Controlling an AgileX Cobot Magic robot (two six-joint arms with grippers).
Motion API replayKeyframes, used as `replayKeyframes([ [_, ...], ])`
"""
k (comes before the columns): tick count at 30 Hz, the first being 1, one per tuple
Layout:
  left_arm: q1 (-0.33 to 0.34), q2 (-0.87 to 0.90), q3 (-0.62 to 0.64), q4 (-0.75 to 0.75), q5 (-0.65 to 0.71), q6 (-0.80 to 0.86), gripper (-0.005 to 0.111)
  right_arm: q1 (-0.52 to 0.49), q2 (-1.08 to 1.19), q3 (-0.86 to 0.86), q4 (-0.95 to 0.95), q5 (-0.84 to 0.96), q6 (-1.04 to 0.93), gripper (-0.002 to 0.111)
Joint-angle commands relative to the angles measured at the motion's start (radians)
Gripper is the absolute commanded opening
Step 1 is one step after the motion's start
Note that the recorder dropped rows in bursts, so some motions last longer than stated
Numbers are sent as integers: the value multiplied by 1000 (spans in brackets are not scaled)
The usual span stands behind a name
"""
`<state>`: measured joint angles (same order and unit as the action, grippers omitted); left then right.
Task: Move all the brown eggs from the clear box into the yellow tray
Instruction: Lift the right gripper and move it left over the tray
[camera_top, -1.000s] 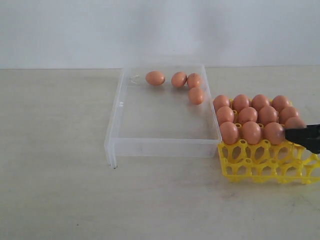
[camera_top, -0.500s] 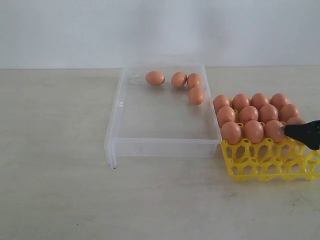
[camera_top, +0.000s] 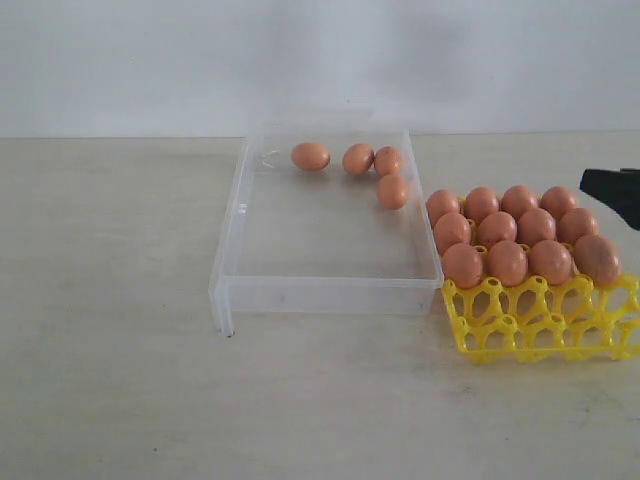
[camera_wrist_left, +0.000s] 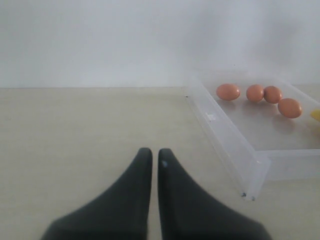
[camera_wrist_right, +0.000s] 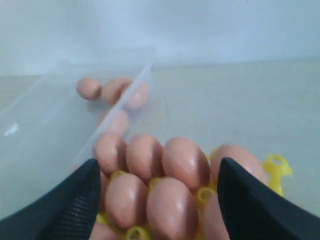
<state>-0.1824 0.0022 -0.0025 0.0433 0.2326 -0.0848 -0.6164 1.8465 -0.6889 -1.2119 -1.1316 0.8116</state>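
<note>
On the beige table (camera_top: 120, 300), brown eggs (camera_wrist_right: 184, 161) lie beneath the right gripper (camera_wrist_right: 158, 162), jaws apart.

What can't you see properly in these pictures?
- Exterior view: the tray runs off the right edge.
- Exterior view: only the tip of the right end effector shows; the edge cuts off the rest.
- Left wrist view: the tray is just a yellow sliver, cut by the picture's edge.
- Right wrist view: the eggs are blurred and hide most tray cells.
</note>
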Motion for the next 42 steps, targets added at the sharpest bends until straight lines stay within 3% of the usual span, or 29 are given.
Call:
replayKeyframes([
  [1,4,-2,3,-3,-1,2,4,28,-41,-4,24,-89,47,49],
  [3,4,-2,3,-3,-1,2,4,80,-74,-11,14,-89,131,28],
  [4,4,-2,3,-3,-1,2,4,140,-105,-14,2,-89,178,-1],
  [9,4,-2,3,-3,-1,2,4,449,-193,-56,-45,-13,173,0],
  [11,4,-2,3,-3,-1,2,4,603,-243,-129,-88,222,171,0],
  [12,4,-2,3,-3,-1,2,4,711,-274,-188,-94,458,171,0],
  [13,4,-2,3,-3,-1,2,4,829,-292,-262,-79,823,188,0],
  [16,4,-2,3,-3,-1,2,4,1008,-262,-375,-54,1330,192,0],
  [18,4,-2,3,-3,-1,2,4,1086,-195,-462,68,1544,37,0],
  [19,4,-2,3,-3,-1,2,4,1095,-172,-495,208,1569,-68,0],
  [20,4,-2,3,-3,-1,2,4,1093,-132,-567,568,1630,-327,0],
  [22,4,-2,3,-3,-1,2,4,1075,-87,-668,965,1772,-654,0],
  [25,4,-2,3,-3,-1,2,4,1049,-2,-823,1266,1972,-908,0],
  [28,4,-2,3,-3,-1,2,4,1037,74,-967,1281,2065,-880,0],
  [34,4,-2,3,-3,-1,2,4,990,238,-1168,1259,1956,-754,0],
  [38,4,-2,3,-3,-1,2,4,937,359,-1291,1261,2022,-707,0],
  [42,4,-2,3,-3,-1,2,4,905,434,-1367,1259,2129,-739,12],
])
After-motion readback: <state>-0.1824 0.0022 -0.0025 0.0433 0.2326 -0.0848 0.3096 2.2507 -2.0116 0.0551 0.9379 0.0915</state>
